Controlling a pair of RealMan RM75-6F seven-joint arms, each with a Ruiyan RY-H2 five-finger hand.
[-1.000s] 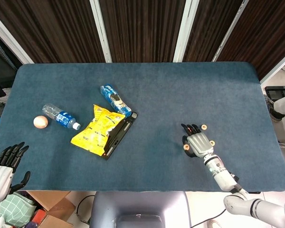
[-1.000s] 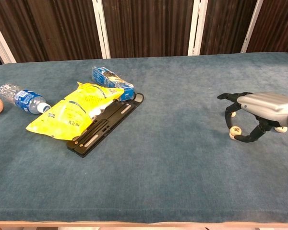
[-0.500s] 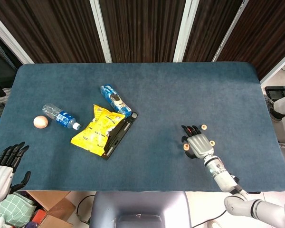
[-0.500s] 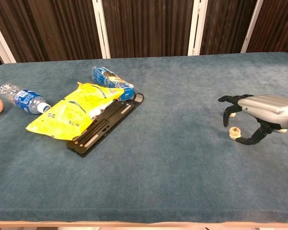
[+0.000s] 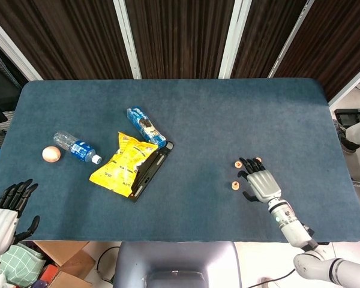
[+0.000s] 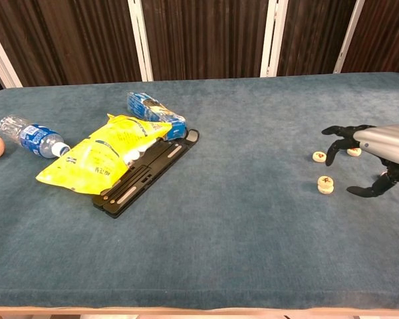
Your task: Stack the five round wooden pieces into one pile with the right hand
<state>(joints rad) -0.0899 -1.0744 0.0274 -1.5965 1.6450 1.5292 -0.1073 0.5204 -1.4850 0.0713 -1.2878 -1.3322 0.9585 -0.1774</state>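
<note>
Three spots of round wooden pieces show on the blue table right of centre: one piece [image 5: 238,164] [image 6: 319,157], another [image 5: 258,160] [image 6: 354,151] partly behind my fingers, and a nearer one [image 5: 234,185] [image 6: 326,184] that looks thicker; whether it is a pile I cannot tell. My right hand [image 5: 262,182] [image 6: 379,149] hovers just right of them, fingers spread, holding nothing, and may hide other pieces. My left hand [image 5: 6,207] hangs open off the table's front left corner.
On the left half lie a yellow snack bag [image 5: 123,163] over a black flat clip-like board [image 5: 149,172], a blue packet [image 5: 146,126], a plastic bottle [image 5: 76,147] and a peach-coloured ball [image 5: 51,154]. The table's right edge [image 5: 342,150] is well away from the pieces.
My right hand has drawn back to the right, off the pieces. The piece it covered a second ago now lies in plain sight, and the nearer one sits free of its fingers.
</note>
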